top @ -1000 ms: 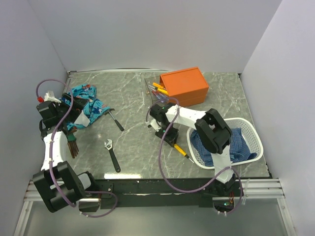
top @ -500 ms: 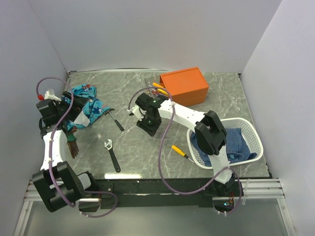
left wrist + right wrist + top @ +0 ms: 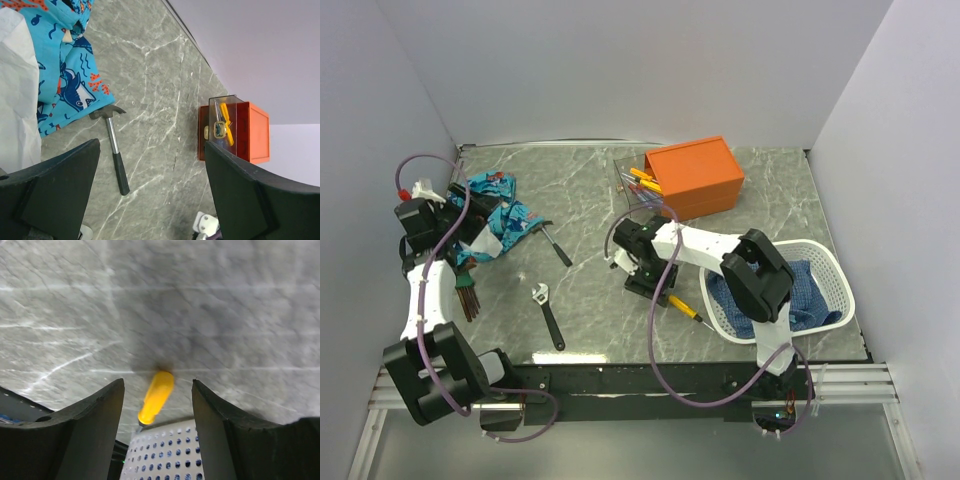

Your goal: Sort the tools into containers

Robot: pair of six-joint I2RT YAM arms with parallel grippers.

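Right gripper [image 3: 157, 384] hangs low over the grey marbled worktop [image 3: 590, 200], jaws spread, nothing held. In its wrist view a slim yellow-handled screwdriver [image 3: 156, 396] lies flat on the stone below, lined up in the gap between the fingers but not touched. Its tip end points toward the white perforated plastic basket [image 3: 825, 262] just beside it.

Orange rectangular box [image 3: 695, 175] sits at the far side. Its clear plastic drawer [image 3: 638, 185] is pulled out and already holds several slim tools, with yellow and red handles visible; an exact count is not readable.

Loose on the worktop: the screwdriver, a black-handled silver adjustable wrench [image 3: 548, 312] near the front edge, and a small black-handled hammer [image 3: 114, 150] with its head just beside the blue fish-print cloth [image 3: 65, 75].

Left gripper [image 3: 152, 145] is off at the left side, jaws wide apart and empty.

Judgement: partly done. Some screwdrivers are stowed; at least three tools remain. The step in hand looks like a pickup of the yellow screwdriver.
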